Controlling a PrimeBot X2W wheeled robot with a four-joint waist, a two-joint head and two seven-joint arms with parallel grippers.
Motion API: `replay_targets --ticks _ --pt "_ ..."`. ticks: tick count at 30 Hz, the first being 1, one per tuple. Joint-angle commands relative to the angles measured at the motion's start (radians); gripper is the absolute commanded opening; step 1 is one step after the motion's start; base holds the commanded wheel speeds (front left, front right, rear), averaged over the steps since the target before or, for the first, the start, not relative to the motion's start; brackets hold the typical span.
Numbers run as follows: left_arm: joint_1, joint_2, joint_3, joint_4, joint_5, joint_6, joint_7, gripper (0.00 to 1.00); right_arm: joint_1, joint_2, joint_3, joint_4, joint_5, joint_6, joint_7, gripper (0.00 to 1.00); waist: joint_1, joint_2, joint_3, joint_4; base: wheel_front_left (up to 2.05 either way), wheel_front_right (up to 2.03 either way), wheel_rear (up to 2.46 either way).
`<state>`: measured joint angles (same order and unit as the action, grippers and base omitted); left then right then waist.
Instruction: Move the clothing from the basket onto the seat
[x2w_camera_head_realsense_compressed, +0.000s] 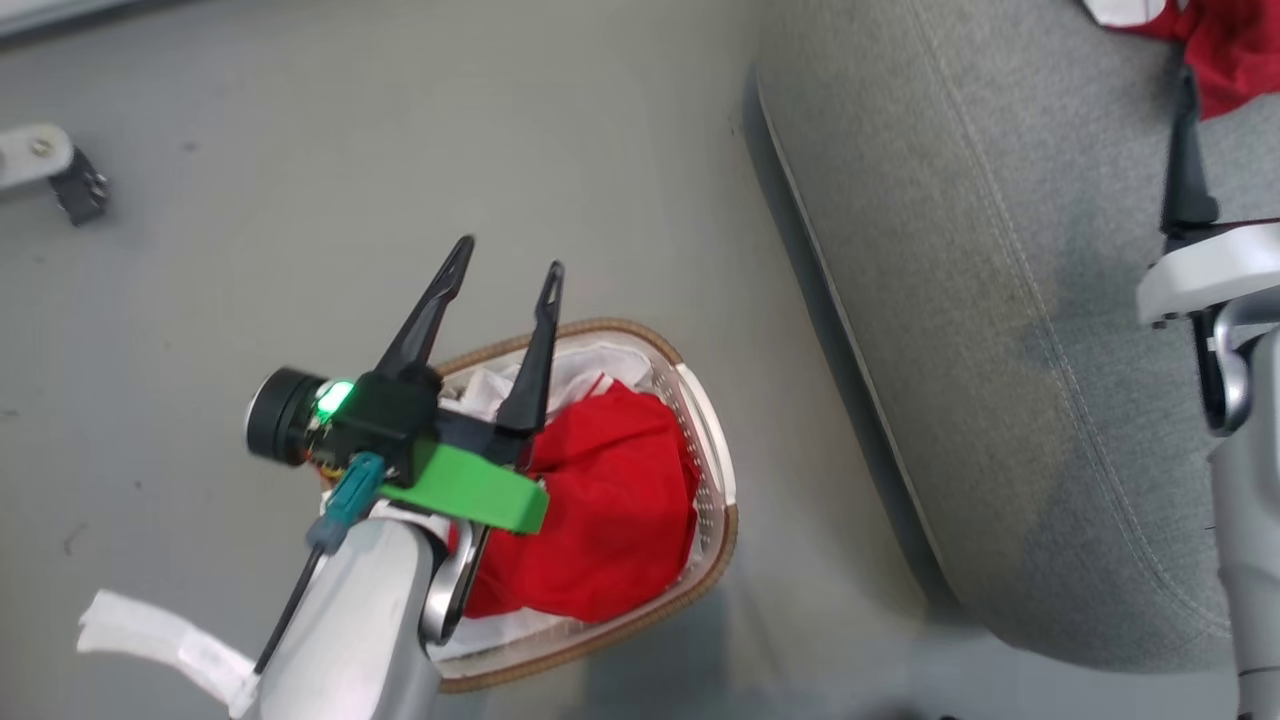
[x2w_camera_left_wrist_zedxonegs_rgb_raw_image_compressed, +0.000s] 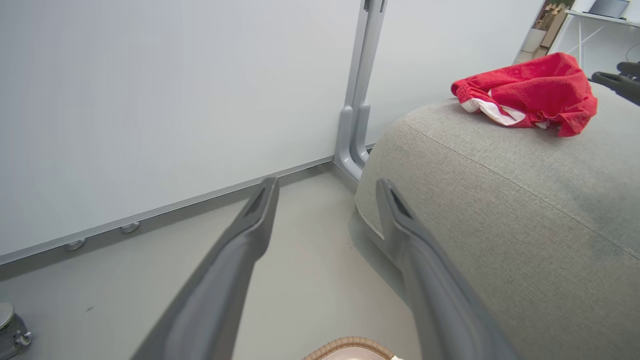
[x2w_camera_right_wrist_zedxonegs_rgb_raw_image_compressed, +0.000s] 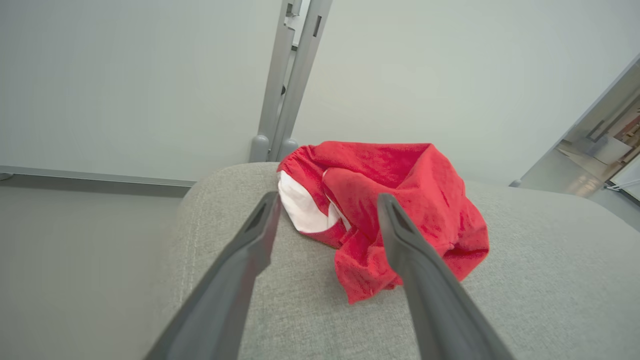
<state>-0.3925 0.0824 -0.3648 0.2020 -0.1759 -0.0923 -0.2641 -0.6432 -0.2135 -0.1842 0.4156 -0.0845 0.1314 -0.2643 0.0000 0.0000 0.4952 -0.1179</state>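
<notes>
Two left gripper (x2w_camera_head_realsense_compressed: 510, 258) fingers stood spread, empty, above the basket (x2w_camera_head_realsense_compressed: 712, 470) holding red clothing (x2w_camera_head_realsense_compressed: 610, 500), beside the seat (x2w_camera_head_realsense_compressed: 1000, 300). Left wrist: another red garment (x2w_camera_left_wrist_zedxonegs_rgb_raw_image_compressed: 530, 95) lay on the seat. Right wrist: right gripper (x2w_camera_right_wrist_zedxonegs_rgb_raw_image_compressed: 327, 200) gaped empty near it

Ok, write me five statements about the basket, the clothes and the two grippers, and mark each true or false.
1. A red garment lies on the seat. True.
2. The basket is empty. False: red clothing lies in it.
3. The left gripper is open and holds nothing. True.
4. The right gripper is shut on the red garment. False: it is open, and the garment lies loose on the seat.
5. The basket stands on the seat. False: it stands on the floor beside the seat.
</notes>
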Motion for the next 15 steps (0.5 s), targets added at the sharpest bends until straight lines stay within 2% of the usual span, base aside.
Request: replay_targets --ticks 1,8,15 --pt "0.033 -0.005 0.019 0.0 -0.006 0.006 -0.001 1.0 0.028 0.008 0.01 -0.002 0.011 -0.001 0.0 1.0 0.0 0.0 -0.107 0.047 0.0 0.0 0.0" --pt "0.145 -0.024 0.128 -0.005 -0.03 0.019 -0.001 1.0 0.06 0.07 0.09 -0.003 0.055 -0.001 0.0 1.0 0.0 0.0 -0.219 0.097 0.0 0.0 0.0" --pt "0.256 -0.031 0.201 0.001 -0.04 0.034 -0.001 1.0 0.199 0.149 0.139 -0.072 0.095 -0.001 0.0 1.0 0.0 0.0 -0.306 0.131 0.0 0.0 0.0"
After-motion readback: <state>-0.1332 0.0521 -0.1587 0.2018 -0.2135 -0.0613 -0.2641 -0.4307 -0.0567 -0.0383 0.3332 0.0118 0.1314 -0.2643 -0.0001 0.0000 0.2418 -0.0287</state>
